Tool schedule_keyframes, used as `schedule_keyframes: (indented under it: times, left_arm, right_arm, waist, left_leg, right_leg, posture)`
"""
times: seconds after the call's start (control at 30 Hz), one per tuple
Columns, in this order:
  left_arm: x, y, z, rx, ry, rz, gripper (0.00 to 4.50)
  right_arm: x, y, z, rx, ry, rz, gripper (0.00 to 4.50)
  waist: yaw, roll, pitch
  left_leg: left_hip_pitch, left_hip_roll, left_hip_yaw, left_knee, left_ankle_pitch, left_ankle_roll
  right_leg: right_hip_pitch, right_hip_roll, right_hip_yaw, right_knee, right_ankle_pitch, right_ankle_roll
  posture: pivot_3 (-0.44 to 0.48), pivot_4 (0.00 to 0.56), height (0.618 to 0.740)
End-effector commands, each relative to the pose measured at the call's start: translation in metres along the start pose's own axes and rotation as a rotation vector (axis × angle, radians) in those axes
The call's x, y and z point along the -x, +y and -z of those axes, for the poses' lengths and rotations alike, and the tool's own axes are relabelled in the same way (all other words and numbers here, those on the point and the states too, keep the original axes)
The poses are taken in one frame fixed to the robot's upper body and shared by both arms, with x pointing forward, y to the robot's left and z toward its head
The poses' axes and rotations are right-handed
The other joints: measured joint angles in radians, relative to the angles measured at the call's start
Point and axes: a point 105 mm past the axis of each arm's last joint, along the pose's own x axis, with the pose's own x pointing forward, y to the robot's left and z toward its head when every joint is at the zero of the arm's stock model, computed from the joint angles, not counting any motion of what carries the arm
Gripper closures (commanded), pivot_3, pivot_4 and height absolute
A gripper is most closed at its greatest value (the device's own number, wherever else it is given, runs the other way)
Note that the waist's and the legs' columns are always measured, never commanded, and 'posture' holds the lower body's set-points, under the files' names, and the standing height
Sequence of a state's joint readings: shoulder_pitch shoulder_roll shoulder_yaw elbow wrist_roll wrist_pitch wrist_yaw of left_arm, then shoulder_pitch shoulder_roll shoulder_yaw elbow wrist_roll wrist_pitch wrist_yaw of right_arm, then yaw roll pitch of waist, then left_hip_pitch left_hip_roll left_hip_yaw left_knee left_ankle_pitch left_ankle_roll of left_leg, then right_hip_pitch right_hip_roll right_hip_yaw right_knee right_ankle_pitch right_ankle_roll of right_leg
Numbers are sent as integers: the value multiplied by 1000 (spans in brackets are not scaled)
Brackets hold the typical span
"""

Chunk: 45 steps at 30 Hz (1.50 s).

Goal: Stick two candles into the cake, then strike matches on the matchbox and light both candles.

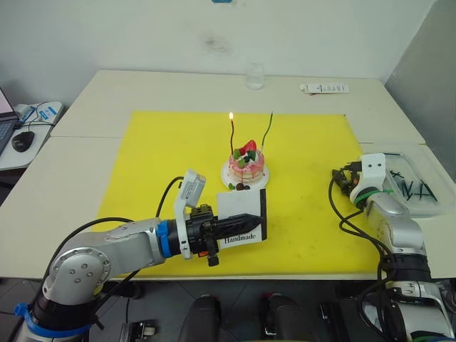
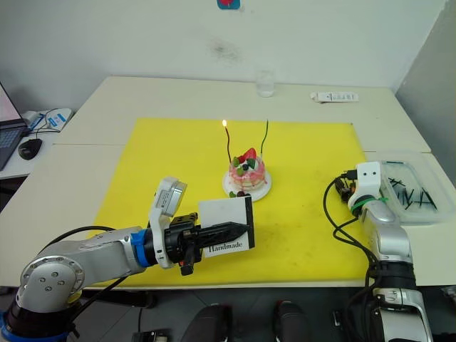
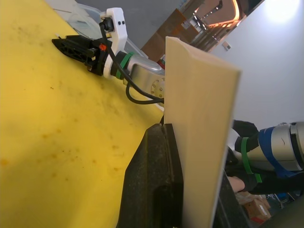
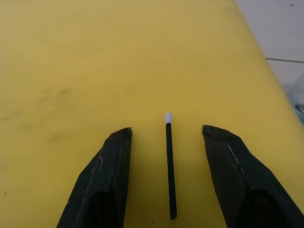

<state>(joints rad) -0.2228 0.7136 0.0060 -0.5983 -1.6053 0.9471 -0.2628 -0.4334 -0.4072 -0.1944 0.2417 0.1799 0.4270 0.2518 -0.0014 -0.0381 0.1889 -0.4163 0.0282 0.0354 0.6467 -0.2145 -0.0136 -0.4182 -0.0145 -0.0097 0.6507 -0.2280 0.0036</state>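
Right wrist view: right gripper [image 4: 167, 137] spread wide around a match [image 4: 170, 168]; left gripper [image 1: 239, 226] clamps the matchbox [image 1: 242, 214] upright.

Cream tabletop [image 1: 107, 92] pushed against a plain white wall [image 1: 142, 35], big yellow mat [image 1: 171, 149] spread over the middle. At the back edge a clear glass [image 1: 255, 75] and a white remote [image 1: 324, 88]; grey wall panel [image 1: 427, 64] on the right. Off to the left, a side desk with a black mouse [image 1: 23, 140] and a laptop corner [image 1: 6, 117].
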Motion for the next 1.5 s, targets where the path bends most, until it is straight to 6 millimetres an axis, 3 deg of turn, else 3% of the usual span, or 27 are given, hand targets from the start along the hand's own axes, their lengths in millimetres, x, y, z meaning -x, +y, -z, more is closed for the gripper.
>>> schedule_keyframes:
  times: [0.03,0.07,0.23,0.27,0.53,0.6,0.73,0.87,0.97,1.13,1.5]
  left_arm:
    - [-1,-8,-7,-36,-27,23,4500]
    - [-1,-8,-7,-35,-29,23,4500]
    - [-2,-8,-6,-33,-33,21,4500]
    - [-2,-8,-6,-33,-34,21,4500]
    - [-3,-9,-6,-31,-39,22,4500]
    - [-3,-9,-6,-32,-39,21,4500]
    - [-1,-7,-7,-34,-34,17,4500]
    - [2,-6,-6,-34,-24,13,4500]
    - [5,-3,-4,-42,-2,3,4500]
    - [11,1,-4,-50,13,-15,4500]
    - [11,0,-2,-54,27,-11,4500]
  right_arm:
    - [0,-13,-3,-19,8,66,2441]
    - [0,-14,-3,-16,11,68,2632]
    - [-1,-14,-3,5,17,71,4407]
    - [-1,-15,-2,4,17,72,4463]
    - [0,-12,-3,-15,4,66,4463]
    - [2,-6,-12,2,-27,27,4463]
    - [20,28,-37,88,-77,-213,4463]
    - [59,65,-44,158,-34,-547,4463]
    - [92,80,-32,318,30,-763,4463]
    - [110,85,-20,379,76,-874,4463]
    - [94,73,7,429,106,-781,4463]
  waist:
    - [0,0,0]
    - [0,0,0]
    - [1,0,0]
    - [1,0,0]
    - [2,0,0]
    - [2,0,0]
    - [1,0,0]
    - [1,1,0]
    - [4,1,0]
    - [-1,1,0]
    - [1,0,0]
  left_leg:
    - [0,0,0,0,0,0]
    - [0,0,0,0,0,0]
    - [0,0,0,0,0,0]
    - [0,0,0,0,0,0]
    - [0,0,0,0,0,0]
    - [0,0,0,0,0,0]
    - [-1,0,0,0,0,0]
    - [-1,1,0,-1,0,0]
    - [-1,2,-2,-2,0,0]
    - [0,1,-1,-1,0,0]
    - [0,0,0,-1,0,0]
  right_leg:
    - [0,0,0,0,0,0]
    - [0,0,0,0,0,1]
    - [0,0,0,-1,0,1]
    - [0,0,0,-1,0,1]
    - [1,0,0,-1,0,1]
    - [1,0,0,-1,0,1]
    - [0,0,0,-1,0,1]
    - [-1,0,0,-1,0,0]
    - [-1,0,-2,-1,-1,-1]
    - [0,0,-1,-1,-1,-2]
    - [0,0,-1,-2,0,-2]
  posture:
    - [0,150,740]
    - [0,150,740]
    - [0,150,740]
    - [0,150,740]
    - [0,150,740]
    - [0,150,740]
    - [0,150,740]
    - [0,150,740]
    - [0,150,740]
    - [0,150,740]
    - [0,150,740]
